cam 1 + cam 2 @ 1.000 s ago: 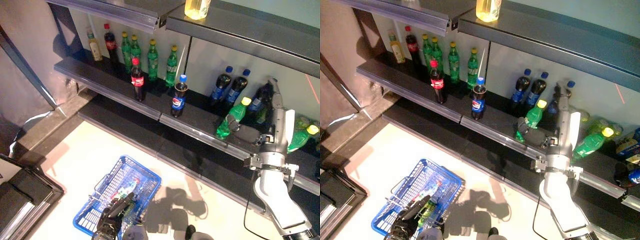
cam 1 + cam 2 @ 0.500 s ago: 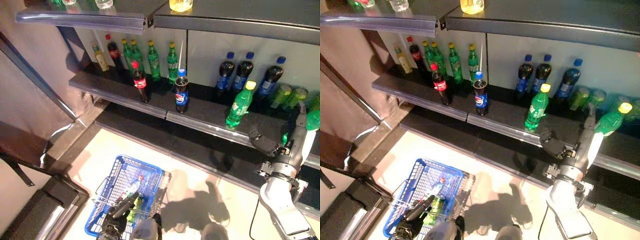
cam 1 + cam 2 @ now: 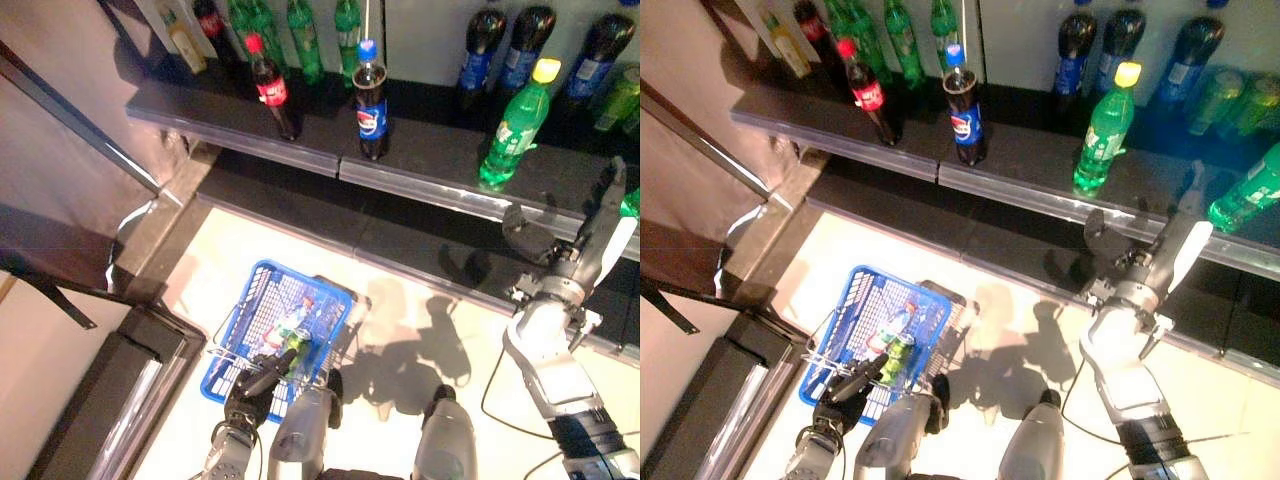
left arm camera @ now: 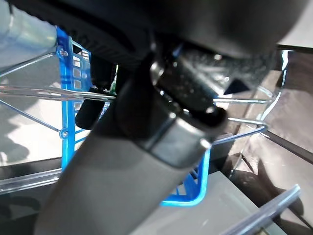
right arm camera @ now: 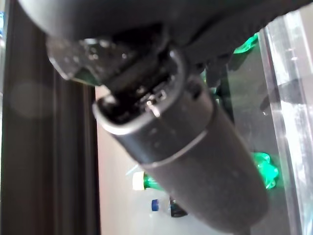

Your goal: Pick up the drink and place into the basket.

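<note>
**Right hand drawn back from the shelf without a drink**

The right hand (image 3: 560, 255) is now seen lower, at the shelf (image 3: 420, 175) front edge, empty, with fingers straight and released; a second ago it was reaching among the bottles at the right. The green bottle (image 3: 515, 125), then by the hand, still stands upright just beyond it. No grasp has been made, so the pick probably remains to be done. The basket (image 3: 250, 345) hanging above the floor already holds bottles; its handle is grasped by the left hand (image 3: 250, 390).
</note>
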Tool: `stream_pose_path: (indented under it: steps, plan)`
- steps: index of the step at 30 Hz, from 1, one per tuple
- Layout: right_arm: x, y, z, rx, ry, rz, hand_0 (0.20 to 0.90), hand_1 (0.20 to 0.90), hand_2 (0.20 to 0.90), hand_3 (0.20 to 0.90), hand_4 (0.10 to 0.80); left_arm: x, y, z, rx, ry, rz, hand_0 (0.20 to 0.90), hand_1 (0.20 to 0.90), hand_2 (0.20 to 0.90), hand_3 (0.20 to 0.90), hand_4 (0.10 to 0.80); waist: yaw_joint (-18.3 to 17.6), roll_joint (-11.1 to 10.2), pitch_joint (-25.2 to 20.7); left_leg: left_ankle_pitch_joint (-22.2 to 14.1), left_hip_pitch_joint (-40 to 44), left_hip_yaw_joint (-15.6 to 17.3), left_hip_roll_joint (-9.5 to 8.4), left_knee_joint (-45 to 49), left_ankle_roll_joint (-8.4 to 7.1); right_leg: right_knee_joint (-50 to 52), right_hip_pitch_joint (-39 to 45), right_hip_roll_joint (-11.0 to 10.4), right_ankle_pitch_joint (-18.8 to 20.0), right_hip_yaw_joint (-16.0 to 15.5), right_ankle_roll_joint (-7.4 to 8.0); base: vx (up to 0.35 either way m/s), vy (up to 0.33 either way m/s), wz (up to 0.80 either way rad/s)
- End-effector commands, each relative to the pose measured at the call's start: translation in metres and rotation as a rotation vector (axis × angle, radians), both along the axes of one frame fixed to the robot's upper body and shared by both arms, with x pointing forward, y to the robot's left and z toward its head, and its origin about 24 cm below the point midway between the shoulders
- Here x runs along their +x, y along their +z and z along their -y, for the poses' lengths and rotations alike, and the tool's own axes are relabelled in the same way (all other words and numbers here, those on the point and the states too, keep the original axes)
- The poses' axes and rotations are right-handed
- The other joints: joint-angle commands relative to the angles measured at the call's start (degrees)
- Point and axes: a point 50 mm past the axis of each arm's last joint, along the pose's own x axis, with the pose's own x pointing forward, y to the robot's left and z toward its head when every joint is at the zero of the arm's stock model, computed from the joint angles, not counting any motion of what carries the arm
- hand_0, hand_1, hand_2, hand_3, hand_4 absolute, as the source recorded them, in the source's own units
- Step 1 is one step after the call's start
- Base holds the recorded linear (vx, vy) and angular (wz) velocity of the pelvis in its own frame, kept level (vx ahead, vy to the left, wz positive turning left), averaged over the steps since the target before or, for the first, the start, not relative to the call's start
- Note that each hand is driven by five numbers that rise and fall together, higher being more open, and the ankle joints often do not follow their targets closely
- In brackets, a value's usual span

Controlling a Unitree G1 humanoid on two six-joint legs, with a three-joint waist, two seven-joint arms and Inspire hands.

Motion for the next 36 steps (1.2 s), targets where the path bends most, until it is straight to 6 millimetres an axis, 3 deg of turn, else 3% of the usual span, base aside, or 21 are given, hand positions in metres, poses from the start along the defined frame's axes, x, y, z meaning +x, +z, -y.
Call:
stream_pose_path:
  steps: [1, 9, 13, 25, 36]
  plan:
    - [0.012, 0.078, -0.011, -0.045, 0.03, 0.335, 0.9, 0.9, 0.9, 0.9, 0.8, -0.017, 0.021, -0.031, 0.128, -0.076, 0.114, 0.3, 0.3, 0.3, 0.2, 0.1, 3.7, -1.9, 0.2, 4.2, -8.0, -5.9, -2.3, 1.2, 0.37, -3.8, 1.8, 0.8, 4.4, -1.4, -1.55, -0.215, -0.141, -0.12]
    - [0.031, 0.148, -0.022, -0.055, 0.062, 0.509, 0.9, 0.9, 0.9, 0.9, 0.8, 0.027, 0.051, -0.042, 0.159, -0.055, 0.251, 0.3, 0.3, 0.3, 0.2, 0.1, 5.6, -3.2, 0.2, 4.4, -16.0, -7.1, -1.64, -0.1, 1.34, -8.1, -5.2, 2.4, 5.8, -1.3, -1.42, -0.185, -0.075, -0.1]
    - [0.035, 0.165, -0.021, -0.011, 0.066, 0.54, 0.9, 0.9, 0.9, 0.9, 0.8, 0.038, 0.062, -0.045, 0.167, -0.041, 0.292, 0.3, 0.3, 0.3, 0.2, 0.1, 6.2, -3.9, 0.2, 4.4, -18.0, -6.9, -1.36, -0.8, 1.62, -9.3, -7.4, 2.7, 6.2, -1.1, -1.17, -0.101, -0.032, -0.02]
    - [0.055, 0.188, -0.013, 0.126, 0.077, 0.517, 0.9, 0.9, 0.9, 0.9, 0.8, 0.066, 0.086, -0.042, 0.195, -0.016, 0.36, 0.3, 0.3, 0.3, 0.2, 0.1, 6.8, -5.7, 0.2, 4.1, -22.1, -5.7, -1.12, -2.4, 2.67, -9.3, -14.1, 3.0, 7.6, -1.1, -0.82, -0.04, -0.006, 0.01]
    - [0.057, 0.205, 0.0, 0.145, 0.022, 0.534, 0.9, 0.9, 0.9, 0.9, 0.8, 0.069, 0.09, -0.042, 0.191, -0.009, 0.365, 0.3, 0.3, 0.3, 0.2, 0.1, 7.0, -5.2, 0.2, 3.7, -22.6, -4.6, -1.86, -3.1, 3.3, -7.9, -16.6, 2.7, 7.4, -1.1, -0.73, 0.0, 0.0, 0.0]
